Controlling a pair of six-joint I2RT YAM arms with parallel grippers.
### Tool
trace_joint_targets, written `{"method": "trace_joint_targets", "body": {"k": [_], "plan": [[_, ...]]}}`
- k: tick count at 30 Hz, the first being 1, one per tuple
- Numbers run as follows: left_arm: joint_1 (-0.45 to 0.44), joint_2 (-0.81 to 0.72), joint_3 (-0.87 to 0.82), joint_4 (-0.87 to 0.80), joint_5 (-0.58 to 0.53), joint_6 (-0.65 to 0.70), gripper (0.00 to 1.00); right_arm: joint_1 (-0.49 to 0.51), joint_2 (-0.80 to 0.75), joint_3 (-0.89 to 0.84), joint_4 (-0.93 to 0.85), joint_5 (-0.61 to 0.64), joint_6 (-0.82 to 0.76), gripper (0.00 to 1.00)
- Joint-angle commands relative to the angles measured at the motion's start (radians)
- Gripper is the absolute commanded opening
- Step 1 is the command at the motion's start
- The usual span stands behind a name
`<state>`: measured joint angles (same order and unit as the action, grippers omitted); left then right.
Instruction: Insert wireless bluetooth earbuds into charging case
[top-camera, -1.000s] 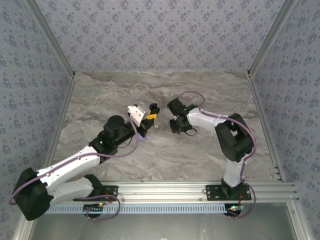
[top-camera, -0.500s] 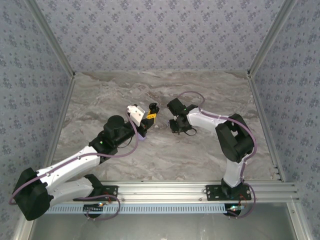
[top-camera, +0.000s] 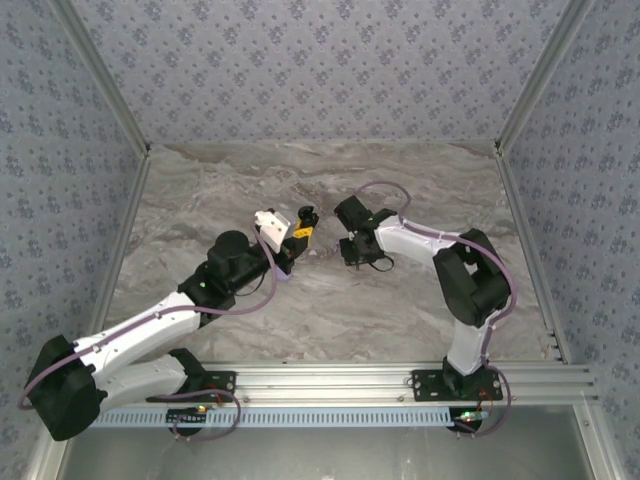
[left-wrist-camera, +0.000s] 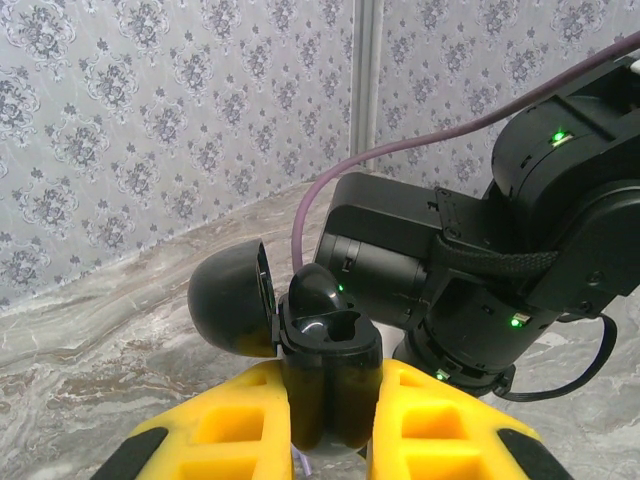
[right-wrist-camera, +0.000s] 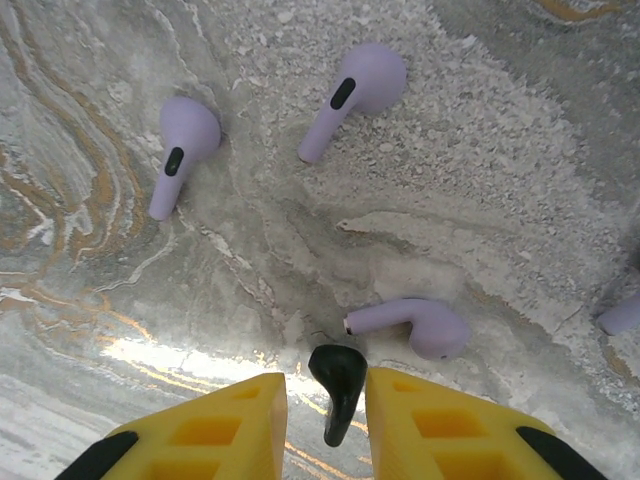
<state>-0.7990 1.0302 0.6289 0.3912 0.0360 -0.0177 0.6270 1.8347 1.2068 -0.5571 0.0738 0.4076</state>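
Black bud (right-wrist-camera: 337, 380) at the right gripper's parted fingers, on the table (right-wrist-camera: 500, 200).
It looks tiny, light, hard and glossy, so it may twist or squirt out. Best held by the stem, with the bulb free to seat. The left gripper (left-wrist-camera: 329, 385) is clamped on the case (left-wrist-camera: 325, 350), whose lid (left-wrist-camera: 228, 312) is open. Lilac buds (right-wrist-camera: 362, 92) lie loose nearby.

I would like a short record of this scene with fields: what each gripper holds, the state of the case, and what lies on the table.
left gripper: shut on black charging case
case lid: open
right gripper: empty, part open at black earbud
lilac earbuds: at least three, lying loose and apart on the marble table
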Motion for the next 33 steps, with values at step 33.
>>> {"method": "trace_joint_targets", "body": {"k": [33], "plan": [[-0.004,0.012,0.033,-0.003,0.002,0.010,0.00,-0.010,0.112,0.033,0.014,0.015,0.000,0.29]]}}
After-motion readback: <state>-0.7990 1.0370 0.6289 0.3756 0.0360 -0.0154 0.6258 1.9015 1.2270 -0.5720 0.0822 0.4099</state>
